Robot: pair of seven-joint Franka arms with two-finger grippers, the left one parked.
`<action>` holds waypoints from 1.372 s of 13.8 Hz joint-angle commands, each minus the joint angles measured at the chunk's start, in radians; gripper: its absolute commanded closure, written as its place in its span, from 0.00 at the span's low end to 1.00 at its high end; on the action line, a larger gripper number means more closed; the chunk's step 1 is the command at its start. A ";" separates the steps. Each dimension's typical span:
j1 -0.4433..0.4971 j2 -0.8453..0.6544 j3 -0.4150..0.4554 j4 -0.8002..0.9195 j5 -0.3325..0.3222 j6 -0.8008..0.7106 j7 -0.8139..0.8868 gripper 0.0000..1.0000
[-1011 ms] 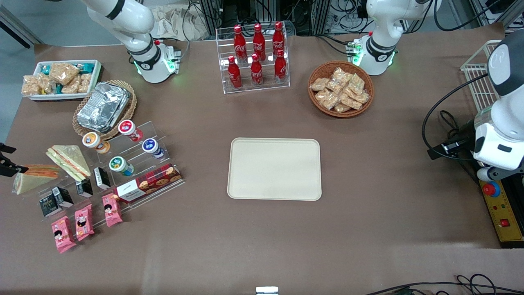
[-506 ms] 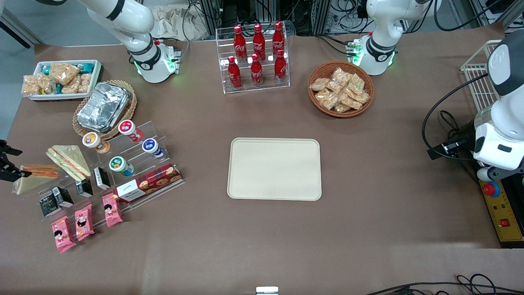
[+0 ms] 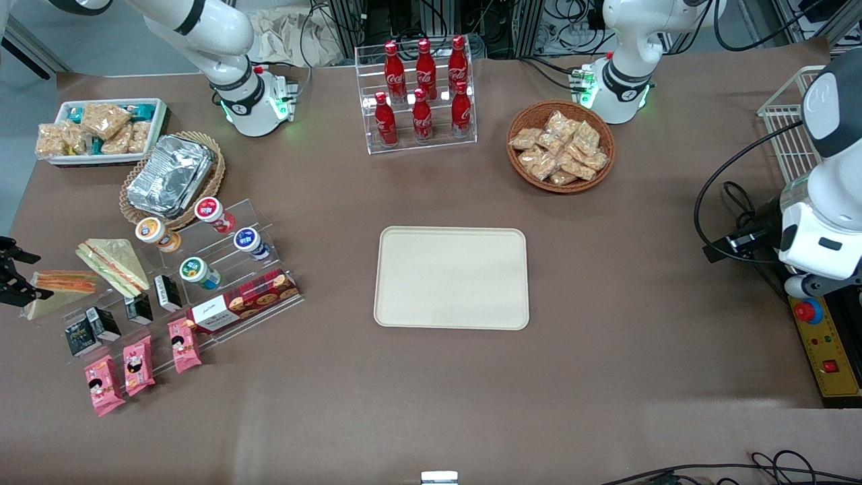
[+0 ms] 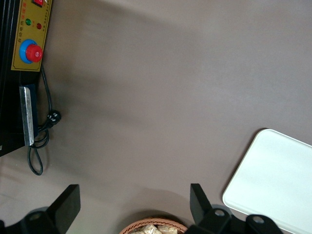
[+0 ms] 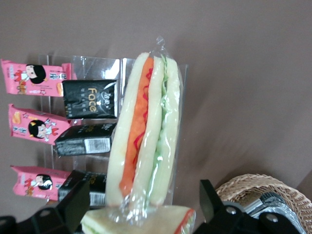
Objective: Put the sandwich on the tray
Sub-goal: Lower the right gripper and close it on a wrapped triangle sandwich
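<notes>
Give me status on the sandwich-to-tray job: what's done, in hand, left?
Done: nothing delivered; the tray is bare. In hand: the hand is still well above the sandwich at the working arm's end of the table, fingers open and not yet around the wrapped wedge in the right wrist view, no grip yet; it lies beside the greenish sandwich. Left: lower, close, lift, carry to the tray, release.

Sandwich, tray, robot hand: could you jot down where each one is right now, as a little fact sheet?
sandwich: wrapped wedge lying at the working arm's end of the table, not yet on the tray
tray: mid-table, nothing on it
gripper: well above the sandwich, fingers open
second sandwich: beside the first, greenish-yellow bread
black packets: on the clear stand, beside the sandwich
</notes>
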 commanded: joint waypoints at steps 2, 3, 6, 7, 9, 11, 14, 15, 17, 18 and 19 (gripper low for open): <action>-0.008 0.025 0.003 0.008 0.025 0.027 0.010 0.00; -0.008 0.025 0.003 0.005 0.023 0.019 0.006 0.00; -0.008 0.025 0.003 -0.012 0.025 0.033 0.008 0.00; -0.008 0.025 0.002 -0.012 0.025 0.036 0.008 0.00; -0.008 0.026 0.003 -0.012 0.025 0.047 0.008 0.03; -0.009 0.029 0.003 -0.012 0.025 0.050 0.008 0.07; -0.014 0.031 0.003 -0.012 0.023 0.056 -0.003 0.25; -0.014 0.031 0.003 -0.012 0.023 0.055 -0.013 0.32; -0.011 0.029 0.003 -0.007 0.016 0.058 -0.029 0.42; -0.008 0.028 0.003 0.002 0.009 0.058 -0.032 0.42; -0.005 0.026 0.003 0.011 0.009 0.058 -0.043 0.44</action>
